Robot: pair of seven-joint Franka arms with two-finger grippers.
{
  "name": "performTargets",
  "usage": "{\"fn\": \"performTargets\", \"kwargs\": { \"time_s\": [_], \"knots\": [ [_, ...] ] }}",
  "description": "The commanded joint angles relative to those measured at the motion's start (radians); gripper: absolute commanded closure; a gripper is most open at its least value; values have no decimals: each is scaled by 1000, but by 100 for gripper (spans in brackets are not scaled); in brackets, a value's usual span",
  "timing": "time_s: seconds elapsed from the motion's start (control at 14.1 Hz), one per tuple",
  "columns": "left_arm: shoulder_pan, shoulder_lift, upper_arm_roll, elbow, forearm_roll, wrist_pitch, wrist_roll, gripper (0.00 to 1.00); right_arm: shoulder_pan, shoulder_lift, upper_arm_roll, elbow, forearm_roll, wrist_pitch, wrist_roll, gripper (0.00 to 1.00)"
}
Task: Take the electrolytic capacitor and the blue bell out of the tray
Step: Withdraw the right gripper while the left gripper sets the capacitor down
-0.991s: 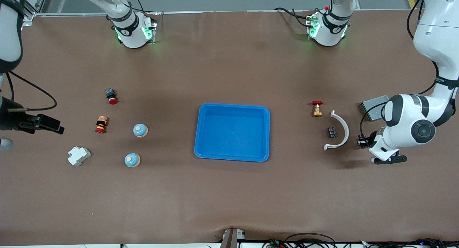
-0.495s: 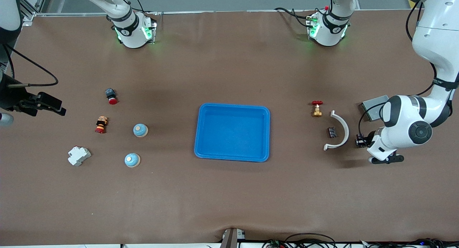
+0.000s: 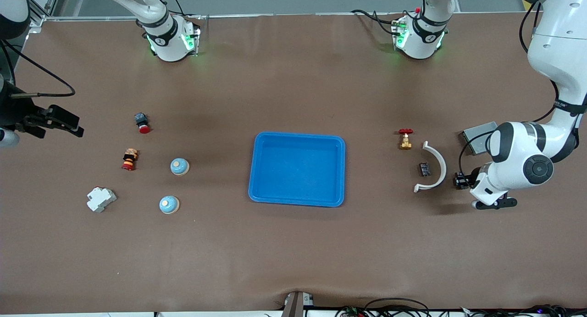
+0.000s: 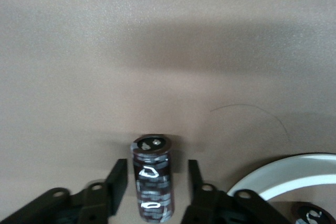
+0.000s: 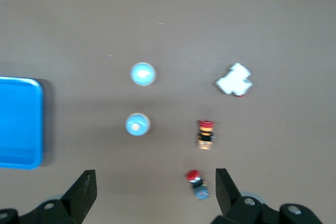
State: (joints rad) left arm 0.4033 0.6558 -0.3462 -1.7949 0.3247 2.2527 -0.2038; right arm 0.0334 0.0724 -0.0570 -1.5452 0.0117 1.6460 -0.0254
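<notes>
Item list, from the right arm's end of the table to the left arm's end. Right gripper [image 5: 152, 192]: raised over the bare table edge at the right arm's end, claw spread to its widest, holding nothing; this arm is still drawing back and up. White breaker block [image 3: 101, 199]: on the table, nearer the front camera than the striped red-capped button [image 3: 129, 159]. Red-headed push button [image 3: 141, 123]: farthest of this group from the front camera. Two blue bells, both upright and untouched: one bell [image 3: 179, 166] beside the striped button, the second bell [image 3: 168, 204] nearer the front camera. Blue tray [image 3: 297, 140]: mid-table, nothing in it. Brass valve with red handwheel [image 3: 405, 139]: toward the left arm's end. Small dark terminal block [image 3: 424, 169]: lying within the curve of the white arc-shaped piece [image 3: 435, 168]. Capacitor [image 4: 153, 176]: dark cylinder with white print, just beside the white arc on its left-arm side. Left gripper [image 4: 155, 184]: low at the table, claw partly open, a finger standing on each side of the capacitor with a gap visible on both sides. Grey box [image 3: 477, 134]: partly hidden under the left arm.
</notes>
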Motion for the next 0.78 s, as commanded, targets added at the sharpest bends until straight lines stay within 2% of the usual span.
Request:
{"fn": "performTargets", "kwargs": {
  "time_s": [0.0,0.28,0.5,0.71],
  "knots": [
    [11,-2,-5,3,17,5,-20,0,10,-37,3,-29,-58,-43,5,0],
    [49,-45,-4,6,17,-11,1,0,5,-37,-3,-29,-49,-87,39,0],
    [78,-100,-16,28,10,-132,59,0,-1,-37,-4,-29,-39,-100,71,0],
    [103,-162,-17,37,-9,-227,115,0,-9,-37,-10,-29,10,-94,68,0]
  ]
}}
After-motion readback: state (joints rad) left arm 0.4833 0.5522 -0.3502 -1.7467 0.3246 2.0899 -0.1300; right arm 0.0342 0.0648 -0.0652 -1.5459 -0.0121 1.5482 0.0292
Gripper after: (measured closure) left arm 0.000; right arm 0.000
